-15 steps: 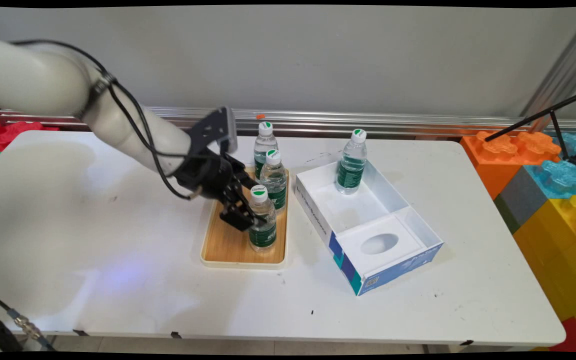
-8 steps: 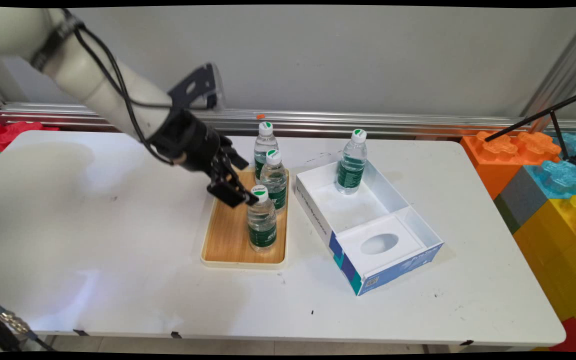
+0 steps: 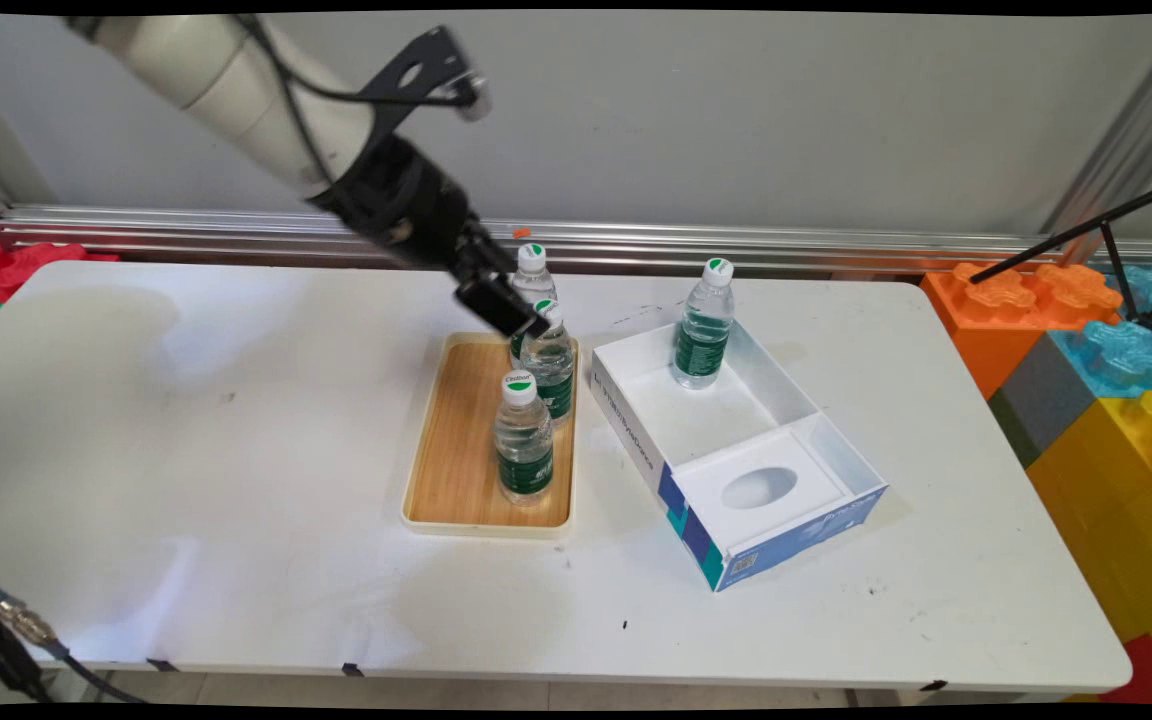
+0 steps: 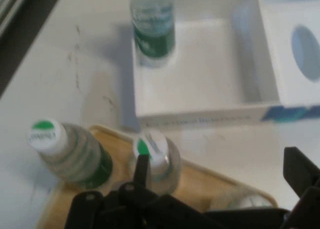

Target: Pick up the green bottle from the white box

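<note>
Your black two-finger gripper (image 3: 508,312) is hanging above the far end of the cream-rimmed wooden tray (image 3: 456,470), its fingers (image 4: 142,170) spread wide and gripping nothing. You are seeing three clear plastic water bottles with green labels standing upright in a row on that tray: the nearest bottle (image 3: 523,440), the middle bottle (image 3: 549,365) just under the fingertips, and the far bottle (image 3: 531,280). A fourth bottle (image 3: 703,325) is standing in the far compartment of the open white-and-blue cardboard box (image 3: 726,540) beside the tray.
</note>
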